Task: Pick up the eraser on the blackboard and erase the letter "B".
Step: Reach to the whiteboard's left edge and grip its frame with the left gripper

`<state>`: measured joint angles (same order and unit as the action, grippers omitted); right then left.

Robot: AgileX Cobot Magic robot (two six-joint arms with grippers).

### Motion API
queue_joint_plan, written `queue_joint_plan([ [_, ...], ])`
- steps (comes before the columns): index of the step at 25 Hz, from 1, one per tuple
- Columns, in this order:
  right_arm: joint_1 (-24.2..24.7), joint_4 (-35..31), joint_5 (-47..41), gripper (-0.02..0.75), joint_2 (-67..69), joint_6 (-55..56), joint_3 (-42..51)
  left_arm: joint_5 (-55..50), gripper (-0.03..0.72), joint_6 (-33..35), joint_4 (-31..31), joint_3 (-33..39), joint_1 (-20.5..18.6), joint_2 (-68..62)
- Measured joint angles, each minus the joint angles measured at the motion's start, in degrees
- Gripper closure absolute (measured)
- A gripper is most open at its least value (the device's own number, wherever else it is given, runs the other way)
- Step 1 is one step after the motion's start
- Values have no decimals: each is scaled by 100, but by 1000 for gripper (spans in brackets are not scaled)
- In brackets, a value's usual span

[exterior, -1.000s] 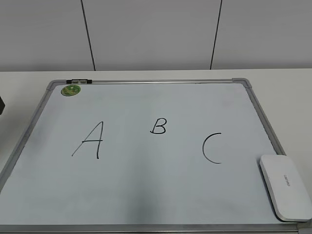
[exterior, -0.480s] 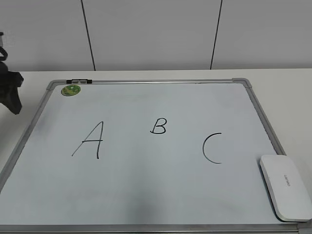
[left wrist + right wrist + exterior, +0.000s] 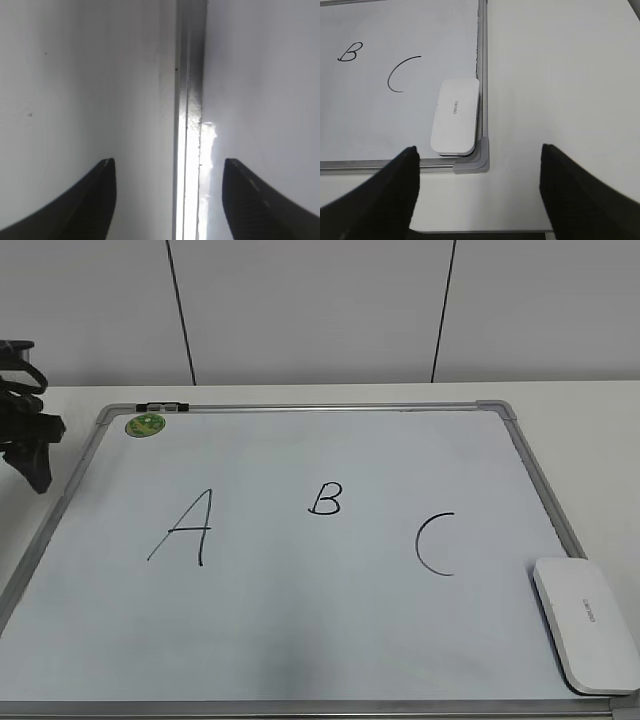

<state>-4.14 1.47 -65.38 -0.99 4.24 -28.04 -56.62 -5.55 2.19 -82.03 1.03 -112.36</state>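
Observation:
The blackboard [image 3: 300, 620] is a white board with a silver-grey frame, lying flat on the table. The small black letter "B" [image 3: 325, 499] sits mid-board between a taller "A" [image 3: 186, 527] and a curved "C" [image 3: 434, 544]. The white eraser [image 3: 586, 623] lies on the board's near right corner; it also shows in the right wrist view [image 3: 455, 115], with the "B" [image 3: 349, 52] further left. My left gripper [image 3: 30, 455] hangs open and empty over the board's left frame [image 3: 189, 100]. My right gripper [image 3: 477, 150] is open and empty, over the table short of the eraser.
A round green magnet [image 3: 145, 424] and a black marker [image 3: 163, 406] sit at the board's far left corner. White table surface [image 3: 560, 75] lies right of the board. A white panelled wall [image 3: 320, 310] stands behind.
My left gripper has come into the exterior view from the left edge and moved down toward the board's left frame. The eraser and letters have not moved.

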Motion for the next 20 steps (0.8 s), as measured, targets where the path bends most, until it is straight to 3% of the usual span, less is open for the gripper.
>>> queue_joint_plan([
  [20,0,0,0,183,0,0,0,330,256,-9,83,-81,-150,-769],
])
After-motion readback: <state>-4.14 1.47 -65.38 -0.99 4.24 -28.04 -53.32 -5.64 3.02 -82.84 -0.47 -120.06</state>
